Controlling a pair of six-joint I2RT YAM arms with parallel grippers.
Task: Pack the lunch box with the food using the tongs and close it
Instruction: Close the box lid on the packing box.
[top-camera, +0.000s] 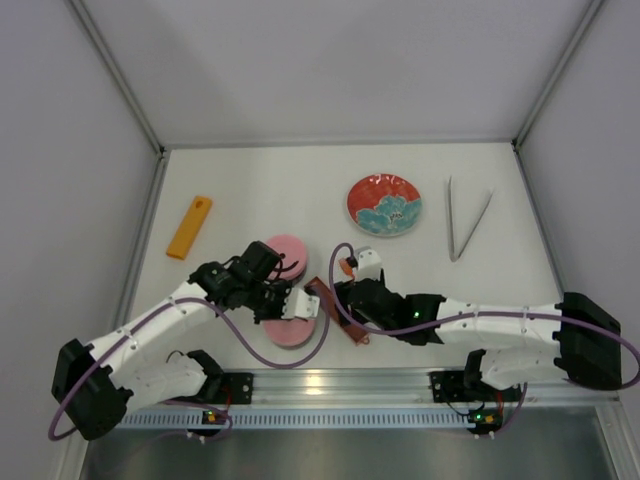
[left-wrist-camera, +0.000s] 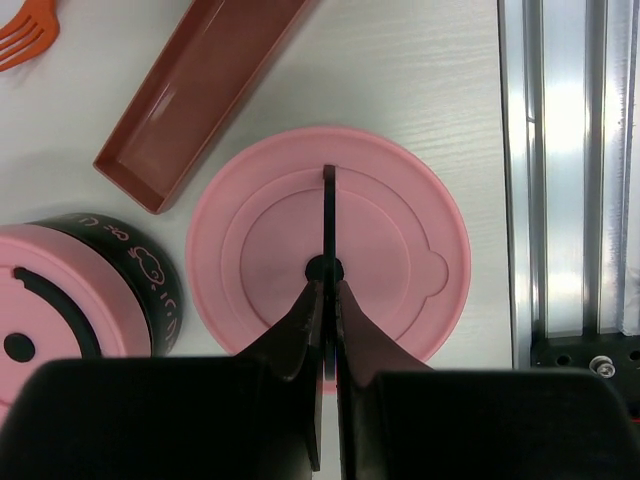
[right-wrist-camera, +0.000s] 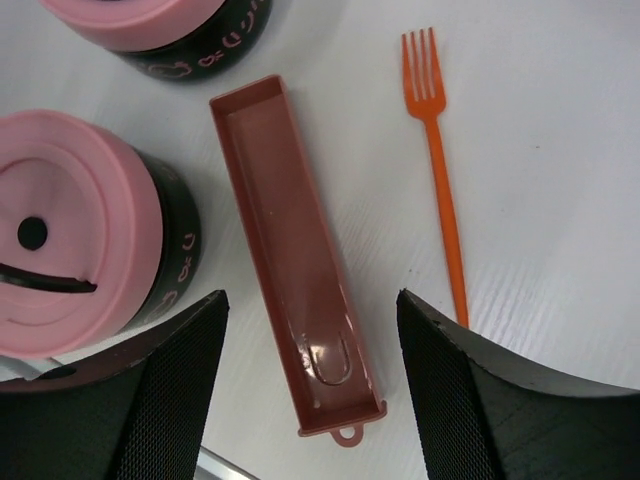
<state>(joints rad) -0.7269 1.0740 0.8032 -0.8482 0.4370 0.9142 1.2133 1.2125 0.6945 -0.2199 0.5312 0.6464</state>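
Observation:
Two pink-lidded lunch box tins stand close together, one (top-camera: 286, 254) behind the other (top-camera: 291, 328). My left gripper (left-wrist-camera: 328, 285) (top-camera: 289, 301) is shut on the thin black handle (left-wrist-camera: 329, 205) of the nearer pink lid (left-wrist-camera: 400, 260); whatever lies under this lid is hidden. The other tin (left-wrist-camera: 80, 300) has a dark printed wall and stands just behind it. My right gripper (right-wrist-camera: 310, 300) (top-camera: 346, 300) hangs open over the looped end of a dark-red tray (right-wrist-camera: 285, 240), holding nothing. The silver tongs (top-camera: 464, 220) lie far right on the table. No food is in view.
An orange fork (right-wrist-camera: 440, 170) lies beside the tray. The red-and-blue plate (top-camera: 384, 205) sits at the back centre. A flat orange bar (top-camera: 189, 227) lies at the left. The metal base rail (left-wrist-camera: 570, 170) runs close by the held lid.

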